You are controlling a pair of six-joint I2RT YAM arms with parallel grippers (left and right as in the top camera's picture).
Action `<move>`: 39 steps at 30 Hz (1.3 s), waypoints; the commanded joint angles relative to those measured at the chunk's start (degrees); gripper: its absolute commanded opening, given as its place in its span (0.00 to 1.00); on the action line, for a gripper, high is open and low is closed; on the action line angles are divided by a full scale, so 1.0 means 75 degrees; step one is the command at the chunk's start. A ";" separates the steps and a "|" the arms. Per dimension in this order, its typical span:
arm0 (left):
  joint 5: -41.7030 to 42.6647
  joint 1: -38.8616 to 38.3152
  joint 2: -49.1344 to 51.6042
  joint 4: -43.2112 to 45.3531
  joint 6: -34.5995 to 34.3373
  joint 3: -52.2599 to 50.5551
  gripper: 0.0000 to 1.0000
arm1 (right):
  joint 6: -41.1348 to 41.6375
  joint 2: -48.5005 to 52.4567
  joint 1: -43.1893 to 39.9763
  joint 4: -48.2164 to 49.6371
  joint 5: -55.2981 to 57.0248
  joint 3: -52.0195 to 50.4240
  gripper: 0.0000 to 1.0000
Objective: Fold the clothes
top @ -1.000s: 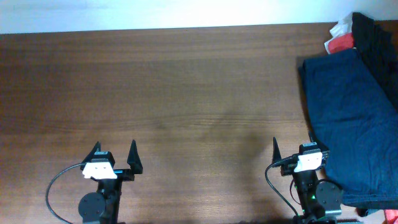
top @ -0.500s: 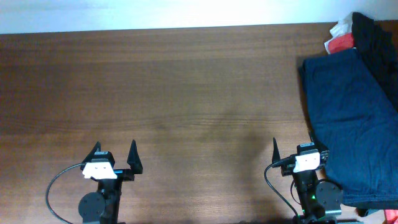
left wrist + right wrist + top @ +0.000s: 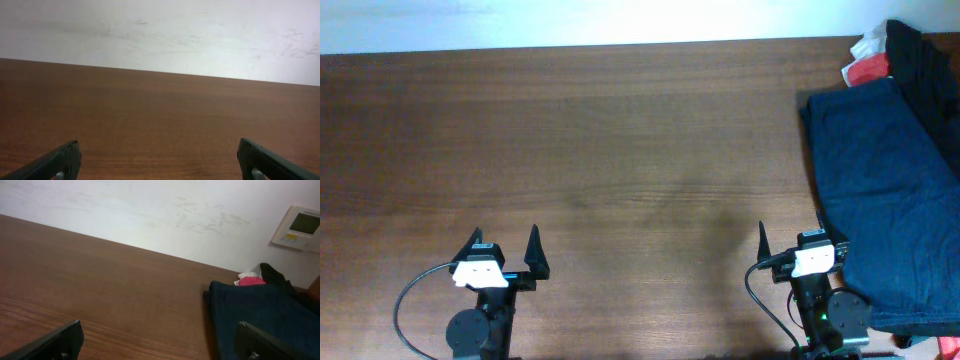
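Note:
A dark navy garment lies spread at the right edge of the brown table, reaching the front edge; it also shows in the right wrist view. A black garment and a red-and-white one lie behind it at the far right corner. My left gripper is open and empty near the front edge at the left, as its wrist view shows. My right gripper is open and empty, its right finger over the navy garment's left edge.
The wooden table stretches wide to the left and centre. A white wall stands behind it, with a small wall panel at the right. Arm bases and cables sit at the front edge.

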 commanded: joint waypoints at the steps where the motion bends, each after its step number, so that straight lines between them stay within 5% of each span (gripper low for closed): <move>1: -0.0023 -0.0038 -0.0035 -0.0006 -0.0041 -0.0055 0.99 | 0.0003 -0.0064 -0.0050 -0.0035 0.0003 -0.0035 0.99; 20: -0.0023 -0.0038 -0.0035 -0.0006 -0.0041 -0.0055 0.99 | 0.0012 -0.0064 -0.0047 0.0114 -0.0017 -0.0035 0.99; 24: -0.0023 -0.0038 -0.0035 -0.0006 -0.0044 -0.0055 0.99 | 0.2323 -0.0064 -0.0047 0.0507 -0.3981 -0.0035 0.99; 28: -0.0023 -0.0038 -0.0035 -0.0006 -0.0044 -0.0055 0.99 | 0.3751 -0.0064 -0.0047 0.1169 -0.5584 -0.0035 0.99; 32: -0.0023 -0.0038 -0.0035 -0.0006 -0.0041 -0.0055 0.99 | 0.4613 -0.0064 -0.0047 0.3107 -0.5514 0.0023 0.99; 37: -0.0023 -0.0038 -0.0035 -0.0006 -0.0041 -0.0055 0.99 | 0.4625 -0.0006 -0.0050 0.3118 -0.3620 0.1043 0.99; 39: -0.0023 -0.0038 -0.0035 -0.0006 -0.0044 -0.0055 0.99 | 0.3704 0.0251 -0.0050 0.2821 -0.2783 0.1693 0.99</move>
